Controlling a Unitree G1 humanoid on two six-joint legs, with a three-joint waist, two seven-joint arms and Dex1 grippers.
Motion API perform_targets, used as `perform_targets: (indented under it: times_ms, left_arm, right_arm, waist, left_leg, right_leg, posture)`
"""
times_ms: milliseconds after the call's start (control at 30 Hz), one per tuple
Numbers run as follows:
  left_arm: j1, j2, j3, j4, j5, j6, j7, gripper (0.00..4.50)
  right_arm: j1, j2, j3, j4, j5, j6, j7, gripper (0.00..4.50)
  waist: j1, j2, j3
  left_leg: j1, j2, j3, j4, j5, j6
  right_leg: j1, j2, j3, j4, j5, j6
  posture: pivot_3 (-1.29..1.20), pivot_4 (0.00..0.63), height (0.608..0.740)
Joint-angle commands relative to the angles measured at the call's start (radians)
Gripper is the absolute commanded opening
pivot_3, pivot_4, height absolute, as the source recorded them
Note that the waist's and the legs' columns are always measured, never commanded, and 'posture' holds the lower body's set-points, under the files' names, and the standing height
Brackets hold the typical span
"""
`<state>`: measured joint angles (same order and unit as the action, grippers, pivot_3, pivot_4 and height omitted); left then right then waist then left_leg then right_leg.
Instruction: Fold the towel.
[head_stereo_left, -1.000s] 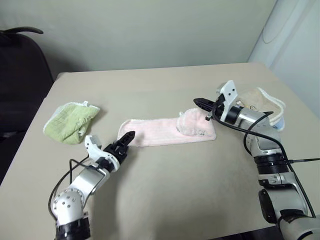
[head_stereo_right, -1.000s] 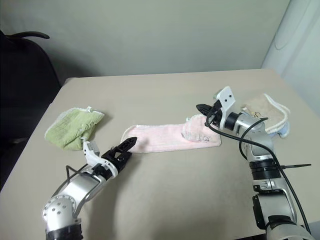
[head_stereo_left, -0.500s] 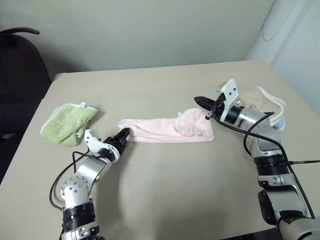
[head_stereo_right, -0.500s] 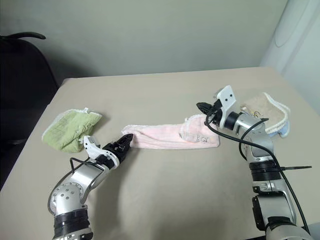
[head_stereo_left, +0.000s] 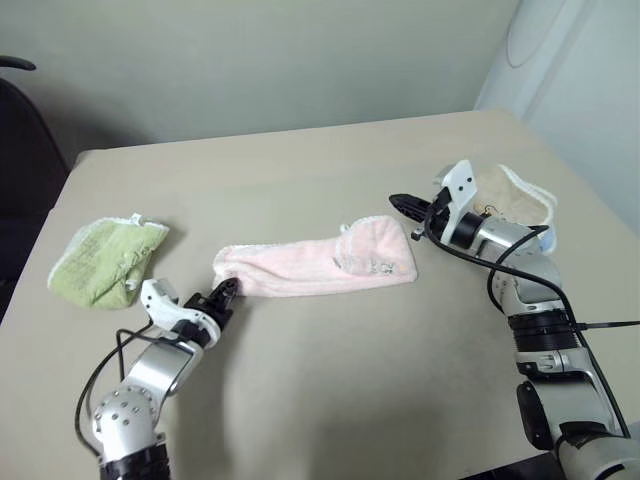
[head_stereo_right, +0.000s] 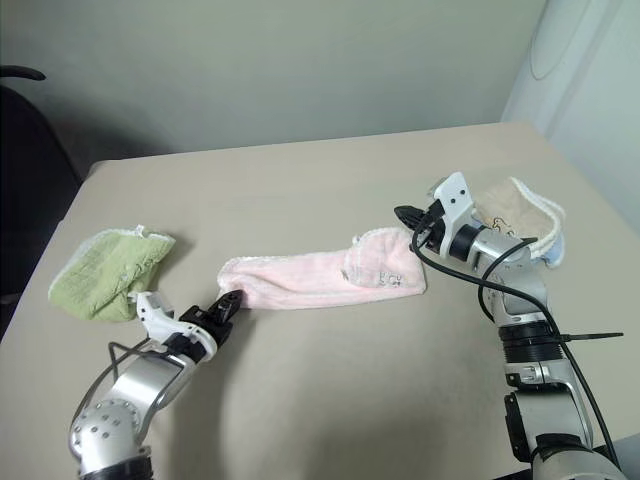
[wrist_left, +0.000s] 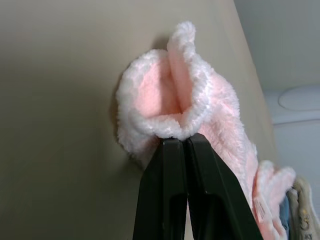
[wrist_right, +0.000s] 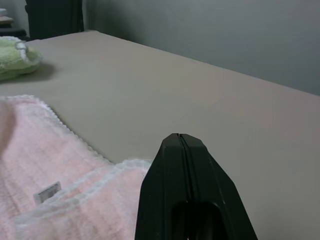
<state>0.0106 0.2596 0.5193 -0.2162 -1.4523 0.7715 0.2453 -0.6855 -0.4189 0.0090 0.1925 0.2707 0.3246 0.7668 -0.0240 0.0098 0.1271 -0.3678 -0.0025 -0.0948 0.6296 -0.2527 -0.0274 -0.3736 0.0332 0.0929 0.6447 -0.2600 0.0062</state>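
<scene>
Beige desk (head_stereo_left: 330, 400) against a grey wall, green towel (head_stereo_left: 98, 262) far left, beige towel (head_stereo_left: 515, 195) right, left fingers (wrist_left: 170, 165) clenched on the pink towel (head_stereo_left: 315, 266), right fingers (wrist_right: 180, 165) clenched empty.

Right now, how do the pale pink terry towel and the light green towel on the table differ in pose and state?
The pale pink terry towel lies stretched in a long, folded strip across the table's middle; the light green towel sits bunched in a compact folded heap at the left. The left pincer is shut on the pink towel's left end, while nothing touches the green towel. Both are terry cloths with white edging resting on the beige table.
</scene>
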Motion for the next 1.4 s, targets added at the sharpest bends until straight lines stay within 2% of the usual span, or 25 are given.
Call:
perform_targets:
  times_ms: [33, 367, 800, 967, 1200, 1400]
  left_arm:
    - [0.059, 0.036, 0.070, 0.020, -0.049, -0.005, -0.008, 1.11]
    - [0.116, 0.107, 0.039, 0.015, -0.095, 0.023, -0.008, 4.48]
    - [0.182, 0.149, -0.053, 0.024, -0.133, 0.090, 0.005, 4.48]
    - [0.185, 0.161, -0.081, 0.054, -0.127, 0.096, 0.059, 4.48]
    - [0.032, 0.141, -0.115, 0.127, -0.107, 0.068, 0.156, 4.48]
    - [-0.104, 0.125, -0.126, 0.226, -0.073, 0.072, 0.205, 4.48]
  right_arm:
    - [-0.008, 0.004, -0.014, -0.013, 0.001, -0.028, -0.007, 0.00]
    - [0.001, 0.031, -0.004, -0.006, -0.006, -0.041, -0.015, 0.00]
    - [0.013, 0.039, -0.003, -0.004, -0.007, -0.048, -0.025, 0.00]
    - [0.016, 0.041, -0.004, -0.001, -0.011, -0.052, -0.023, 0.00]
    - [0.009, 0.048, 0.001, 0.011, -0.022, -0.059, -0.020, 0.00]
    - [0.003, 0.045, 0.000, 0.014, -0.026, -0.060, -0.020, 0.00]
  waist:
    - [-0.001, -0.001, 0.000]
    - [-0.006, -0.001, 0.000]
    - [-0.009, 0.000, 0.000]
    - [-0.009, 0.006, -0.004]
    - [-0.005, 0.013, -0.006]
    - [0.034, 0.018, -0.007]
  left_leg:
    - [0.000, 0.000, 0.000, -0.001, 0.000, 0.000]
    - [0.003, 0.002, 0.000, 0.000, -0.001, -0.001]
    - [0.002, 0.001, 0.000, 0.000, -0.001, -0.001]
    - [0.003, 0.001, 0.000, 0.000, -0.001, -0.001]
    - [0.014, 0.000, 0.000, -0.002, -0.003, 0.002]
    - [0.020, -0.005, -0.002, -0.001, -0.007, 0.016]
  right_leg:
    - [-0.001, 0.000, 0.000, 0.000, -0.001, -0.001]
    - [0.000, 0.002, 0.000, 0.004, 0.002, -0.003]
    - [0.000, 0.002, 0.002, 0.002, 0.001, -0.003]
    - [0.000, 0.002, 0.003, 0.002, 0.001, -0.002]
    - [0.010, 0.002, 0.006, 0.003, 0.000, -0.001]
    - [0.017, 0.002, 0.013, 0.003, -0.001, 0.003]
  posture:
    - [0.00, 0.150, 0.740]
    - [0.00, 0.150, 0.740]
    - [0.00, 0.150, 0.740]
    - [0.00, 0.150, 0.740]
    - [0.00, 0.150, 0.740]
    - [0.00, 0.150, 0.740]
